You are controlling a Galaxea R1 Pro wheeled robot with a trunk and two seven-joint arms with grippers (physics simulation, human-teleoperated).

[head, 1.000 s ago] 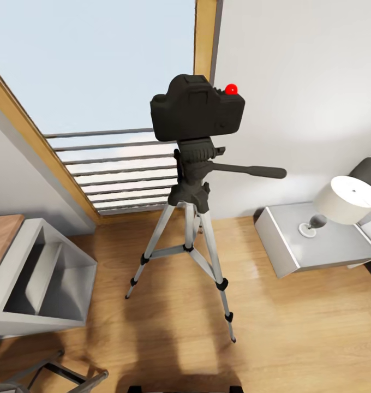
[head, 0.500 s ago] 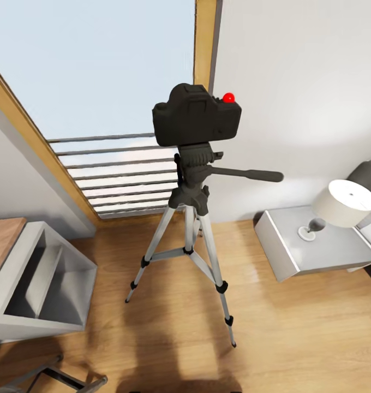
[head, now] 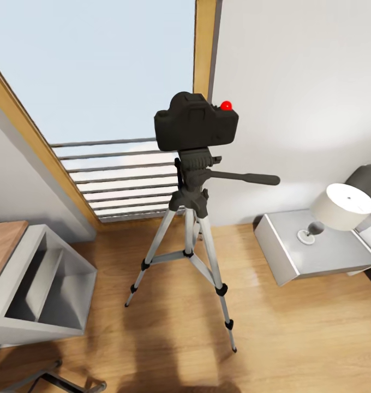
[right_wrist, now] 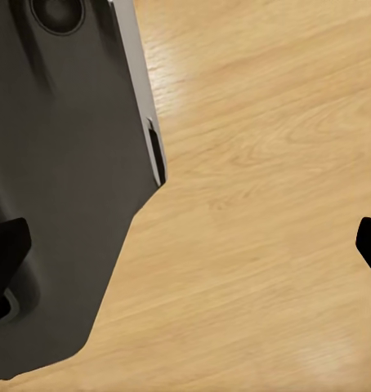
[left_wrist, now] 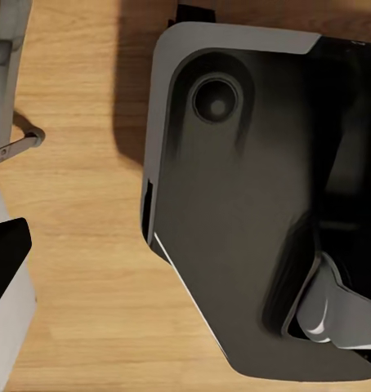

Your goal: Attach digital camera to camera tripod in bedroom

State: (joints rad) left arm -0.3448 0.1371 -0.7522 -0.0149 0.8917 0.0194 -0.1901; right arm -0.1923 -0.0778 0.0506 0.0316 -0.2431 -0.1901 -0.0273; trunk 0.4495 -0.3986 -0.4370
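The matte-black digital camera (head: 196, 128), red button on top, sits upright on the black head of the camera tripod (head: 192, 218). The tripod stands on the wood floor in front of the window, its pan handle (head: 245, 177) pointing right. In the right wrist view my right gripper (right_wrist: 194, 261) is open, its black fingertips (right_wrist: 6, 253) far apart over bare floor, holding nothing. In the left wrist view my left gripper (left_wrist: 185, 261) shows one black fingertip (left_wrist: 6, 253) at the picture's edge, left of my own dark base (left_wrist: 234, 204). Neither gripper is near the camera.
A grey nightstand (head: 316, 251) with a white lamp (head: 341, 206) stands right of the tripod, the grey bed (head: 368, 180) beyond it. A grey open shelf unit (head: 38, 284) is at left, and a low grey metal folding frame (head: 49, 379) lies at bottom left. Open wood floor lies between.
The whole head view has shifted: camera and tripod now show slightly lower and smaller, so my view has drawn back. The camera stays seated on the tripod.
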